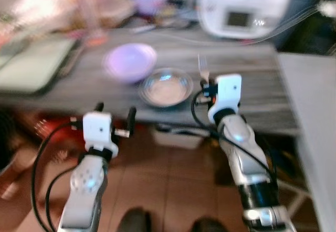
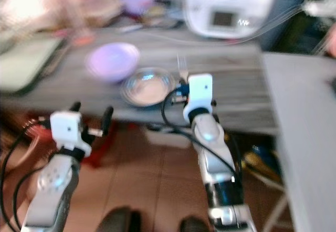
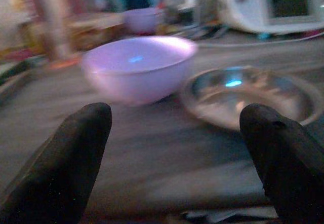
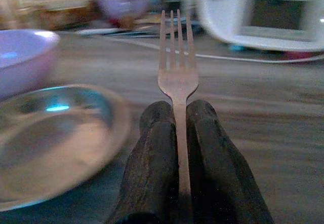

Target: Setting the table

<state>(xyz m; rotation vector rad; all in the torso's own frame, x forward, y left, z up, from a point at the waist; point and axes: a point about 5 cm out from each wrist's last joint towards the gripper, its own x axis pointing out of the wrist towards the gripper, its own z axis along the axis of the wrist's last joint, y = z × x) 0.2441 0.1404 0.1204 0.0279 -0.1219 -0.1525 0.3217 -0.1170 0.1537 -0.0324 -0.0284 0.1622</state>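
While blurred in the head views, enough shows to judge progress: roughly midway, as a guess. Already on the grey tabletop (image 1: 247,93): a lilac bowl (image 1: 130,61) and, just beside it toward the near edge, a shallow metal plate (image 1: 166,87). Held upright in the right tool (image 4: 181,127), fingers pressed together on the handle: a fork (image 4: 177,77), tines up, raised just beside the plate on its right, not yet laid down. Hovering short of the tabletop edge and facing bowl and plate: the left tool (image 3: 177,133), fingers spread wide, holding nothing. Further back, well apart from the setting: a white appliance (image 1: 247,6) with a small display, a second lilac bowl (image 4: 123,3), other clutter too blurred to name. Left to do, judging from the task: laying the fork flat beside the plate, then perhaps further cutlery or a glass; none of these made out near the setting
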